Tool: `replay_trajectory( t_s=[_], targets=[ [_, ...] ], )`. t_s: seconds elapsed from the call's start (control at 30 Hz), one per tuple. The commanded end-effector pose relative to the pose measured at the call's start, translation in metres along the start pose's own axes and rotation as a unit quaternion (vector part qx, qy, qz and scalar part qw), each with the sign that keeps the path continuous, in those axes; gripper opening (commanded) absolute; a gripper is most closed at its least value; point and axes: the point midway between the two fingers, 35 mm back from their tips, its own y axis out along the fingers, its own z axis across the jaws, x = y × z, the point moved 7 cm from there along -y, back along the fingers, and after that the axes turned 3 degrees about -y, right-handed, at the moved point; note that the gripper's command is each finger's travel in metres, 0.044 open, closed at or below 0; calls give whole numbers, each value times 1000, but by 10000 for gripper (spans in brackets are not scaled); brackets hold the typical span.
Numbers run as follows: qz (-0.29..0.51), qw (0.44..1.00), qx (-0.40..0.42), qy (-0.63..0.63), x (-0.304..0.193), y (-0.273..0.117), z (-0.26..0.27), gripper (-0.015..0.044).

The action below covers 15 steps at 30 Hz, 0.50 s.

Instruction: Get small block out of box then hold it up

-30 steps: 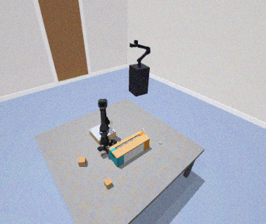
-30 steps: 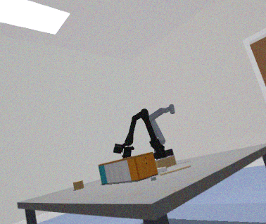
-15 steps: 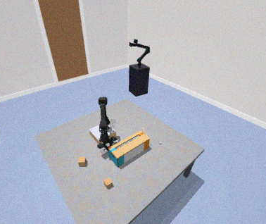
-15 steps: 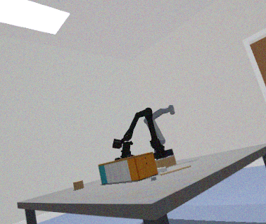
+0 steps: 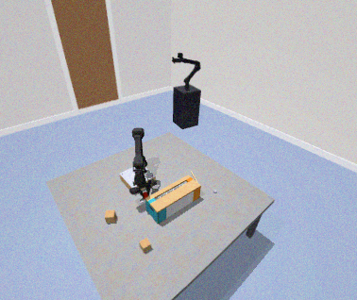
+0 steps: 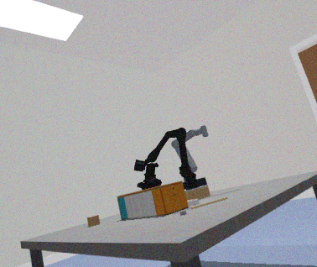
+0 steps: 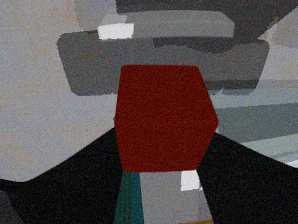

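The box (image 5: 177, 194) (image 6: 171, 200) stands upright on the table, with an orange top, a clear front and a teal end (image 5: 157, 213) (image 6: 122, 207). My gripper (image 5: 144, 192) (image 7: 158, 134) is shut on the red block (image 5: 145, 195) (image 7: 160, 102), which fills the space between the two black fingers in the wrist view. They are outside the box, close behind its teal end. How high the block is above the table cannot be told. In the exterior view the fingers show just above the box's top, and the block cannot be clearly made out.
Two wooden cubes (image 5: 110, 217) (image 5: 145, 245) lie on the table beyond the teal end. A thin stick (image 6: 209, 202) and a small pale piece (image 5: 214, 191) (image 6: 183, 213) lie near the orange end. The arm's base stands on a pale-topped slab (image 5: 128, 177) behind the box.
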Motion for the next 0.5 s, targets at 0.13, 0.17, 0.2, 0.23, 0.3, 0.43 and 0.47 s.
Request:
replay_trajectory(
  t_s=[0.13,0.17,0.2,0.23,0.3,0.43,0.47],
  targets=[
    [19,996,43,71,-8,-39,-4,0],
    [20,995,47,80,-8,-44,-4,0],
    [21,994,52,90,-8,-48,-5,0],
    [23,993,56,99,-8,-53,-6,0],
    [27,990,65,118,-7,-62,-8,0],
    [35,984,82,156,-5,-79,-12,0],
    [37,982,86,166,-4,-84,-13,0]
  ],
)
